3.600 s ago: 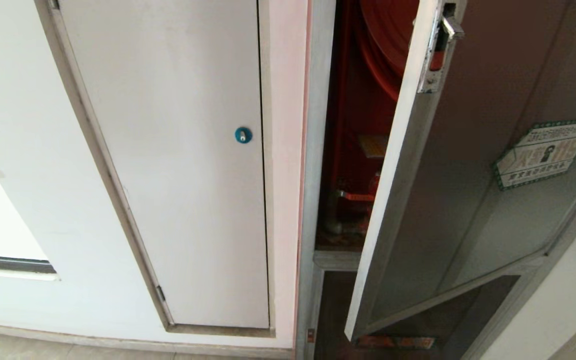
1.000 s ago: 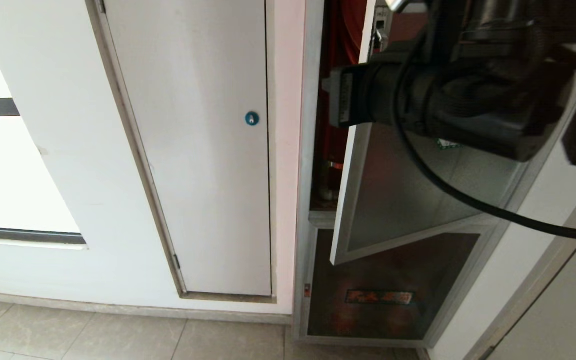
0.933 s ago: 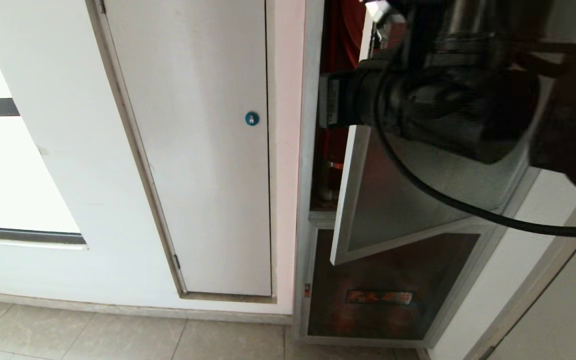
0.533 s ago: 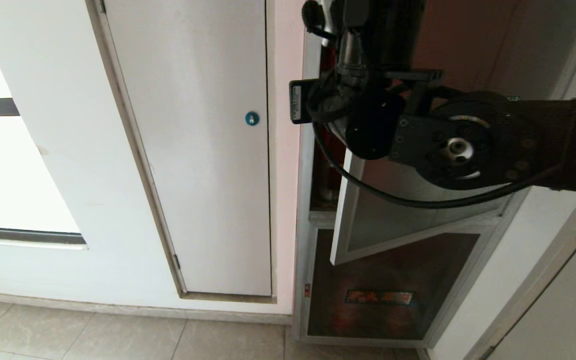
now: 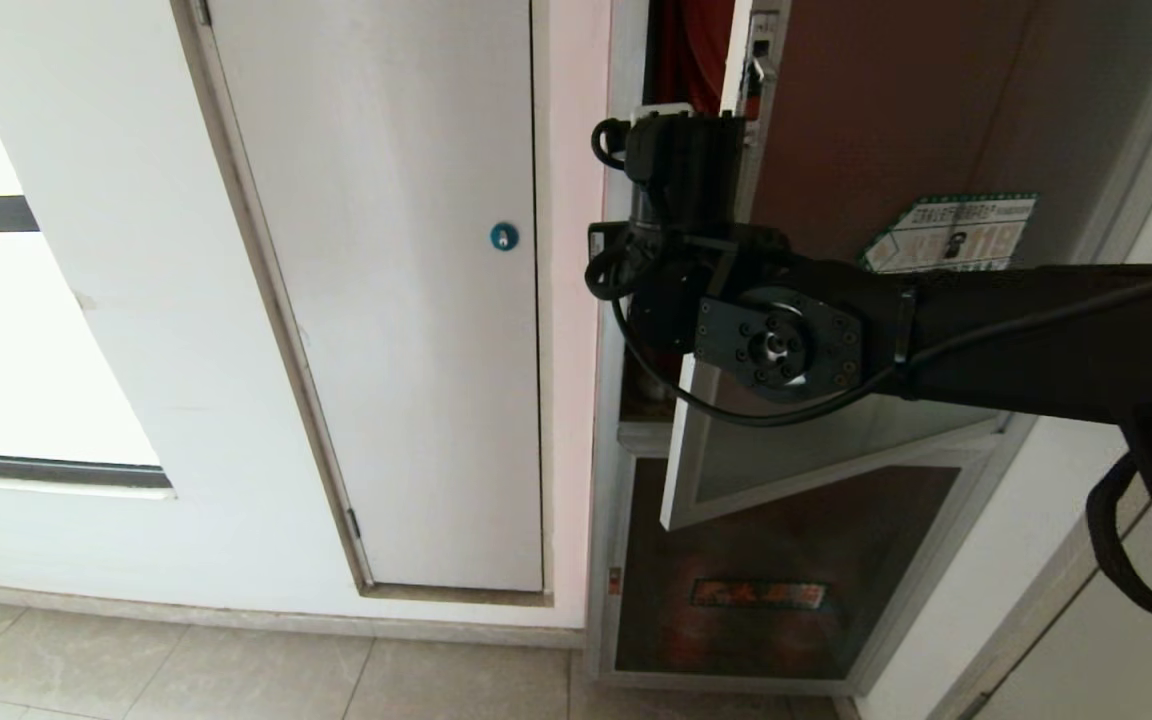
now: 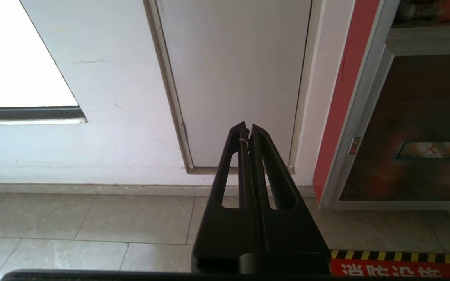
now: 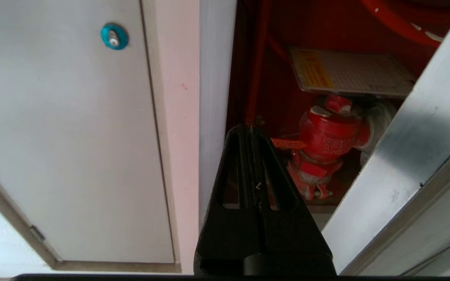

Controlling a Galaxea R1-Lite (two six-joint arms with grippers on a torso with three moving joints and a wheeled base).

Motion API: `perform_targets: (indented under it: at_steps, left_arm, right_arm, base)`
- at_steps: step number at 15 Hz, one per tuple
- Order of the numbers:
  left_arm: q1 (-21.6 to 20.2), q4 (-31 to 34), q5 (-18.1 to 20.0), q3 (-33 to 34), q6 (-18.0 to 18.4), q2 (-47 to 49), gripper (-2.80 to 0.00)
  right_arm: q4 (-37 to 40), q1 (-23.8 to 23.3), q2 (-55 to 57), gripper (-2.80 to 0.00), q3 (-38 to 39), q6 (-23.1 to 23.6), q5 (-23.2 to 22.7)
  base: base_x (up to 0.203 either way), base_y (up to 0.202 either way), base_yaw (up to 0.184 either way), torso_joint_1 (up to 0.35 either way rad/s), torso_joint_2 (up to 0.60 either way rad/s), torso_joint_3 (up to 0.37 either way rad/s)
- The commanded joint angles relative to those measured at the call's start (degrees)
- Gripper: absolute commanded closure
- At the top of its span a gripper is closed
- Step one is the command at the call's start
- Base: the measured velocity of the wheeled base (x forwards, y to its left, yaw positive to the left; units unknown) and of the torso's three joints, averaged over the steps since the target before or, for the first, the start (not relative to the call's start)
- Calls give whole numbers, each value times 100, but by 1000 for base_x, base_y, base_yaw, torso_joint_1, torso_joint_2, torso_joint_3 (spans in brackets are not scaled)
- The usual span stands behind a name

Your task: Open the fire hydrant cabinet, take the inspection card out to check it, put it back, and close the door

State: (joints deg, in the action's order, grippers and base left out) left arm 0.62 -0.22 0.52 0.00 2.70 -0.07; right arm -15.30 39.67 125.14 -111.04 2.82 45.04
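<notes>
Pointing into the gap of the fire hydrant cabinet point(image 7: 248, 58): right end effector point(image 7: 250, 130), fingers pressed together, holding nothing, between the silver frame post and the door point(image 5: 886, 120), which stands ajar. Inside, past the tips: red valve point(image 7: 326, 136); above it the inspection card point(image 7: 350, 74), lying flat, yellow band visible. Beside the cabinet: white panel with blue lock point(image 5: 503, 237). Left end effector point(image 6: 248, 130): closed, empty, low over the floor tiles point(image 6: 92, 218).

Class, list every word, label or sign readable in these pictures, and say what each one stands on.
Green-bordered sticker on the door: print too small to read.
Inspection card in the fire hydrant cabinet: grid and yellow band illegible.
Lower glass panel sign: blurred.
Red floor sign with hazard stripes: cut off, unreadable.
</notes>
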Motion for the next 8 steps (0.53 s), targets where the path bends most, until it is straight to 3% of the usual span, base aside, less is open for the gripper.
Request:
perform_targets:
  at_steps: [1, 4, 8]
  left_arm:
    - [-1, -4, 1, 0, 3, 7, 0]
    - [-1, -4, 1, 0, 3, 7, 0]
    - [-1, 5, 9, 0, 3, 7, 0]
  right_arm:
    - [-9, -82, 28, 0, 19, -16, 108]
    - [-5, -187, -60, 0, 111, -331, 351]
    - [-20, -247, -598, 0, 863, -486, 356]
  base:
    - [0, 0, 0, 0, 0, 0]
    - [0, 0, 0, 0, 0, 0]
    - [0, 0, 0, 0, 0, 0]
